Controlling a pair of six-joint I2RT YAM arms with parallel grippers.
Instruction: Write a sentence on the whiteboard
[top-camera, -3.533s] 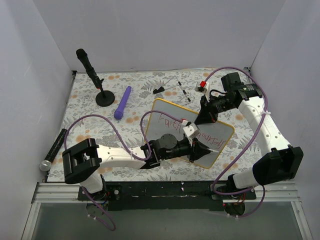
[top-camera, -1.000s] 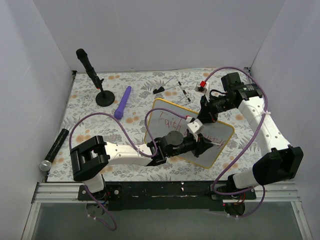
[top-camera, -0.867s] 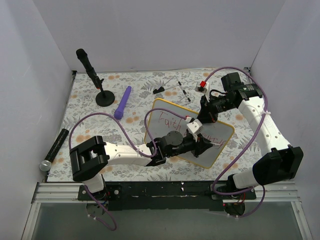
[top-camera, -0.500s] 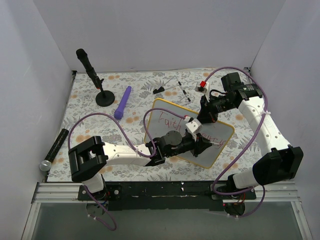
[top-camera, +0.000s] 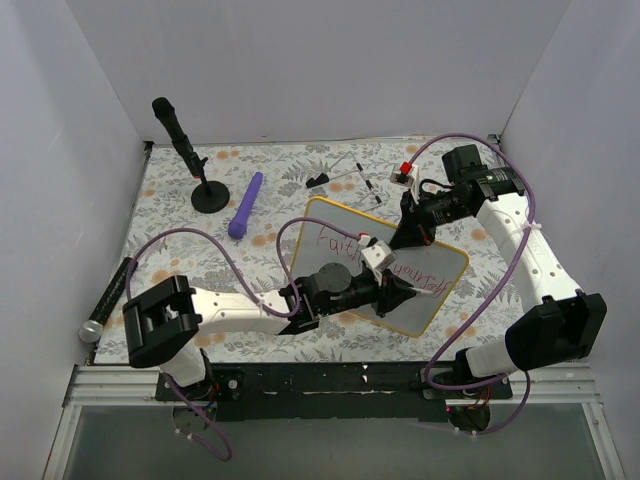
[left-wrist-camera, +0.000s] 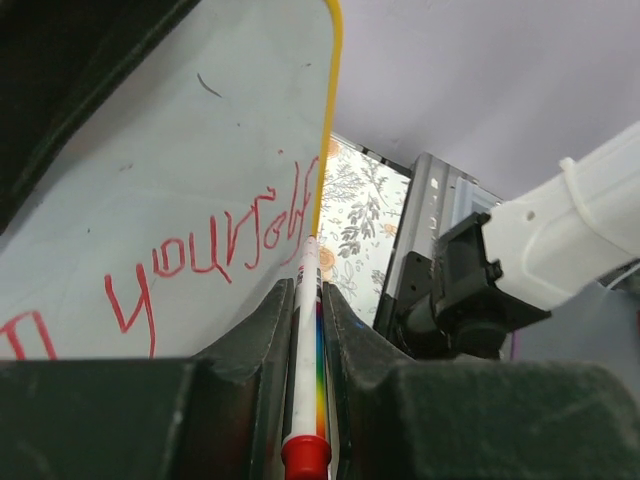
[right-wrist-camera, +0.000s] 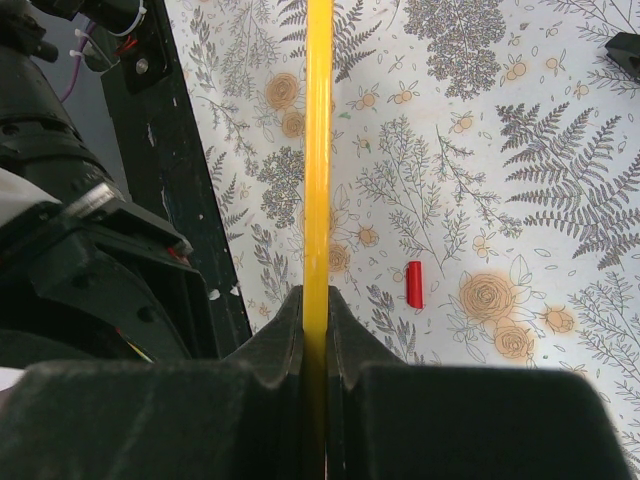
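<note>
Diagonally, whiteboard (top-camera: 325, 262) long axis far-left to near-right; right fingers (right-wrist-camera: 280, 350) tight on rim (right-wrist-camera: 319, 150), left fingers (left-wrist-camera: 240, 360) tight on marker (left-wrist-camera: 306, 340).

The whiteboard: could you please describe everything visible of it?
The whiteboard is a white rectangle with rounded corners and a thin yellow rim, askew over the floral table. Red lettering reads "Faith" and "yourself". The right gripper pinches its rim; the left gripper's marker tip sits by the last letter.

- The whiteboard (left-wrist-camera: 150, 170) was white with a yellow-orange rim.
- The sentence (left-wrist-camera: 210, 250) was red.
- The marker (left-wrist-camera: 308, 360) was white, with a rainbow stripe and a red end.
- The tablecloth (right-wrist-camera: 480, 150) was pale, with grey ferns and orange roses.
- The cap (right-wrist-camera: 415, 285) was red.
- The microphone (top-camera: 180, 135) was black.
</note>
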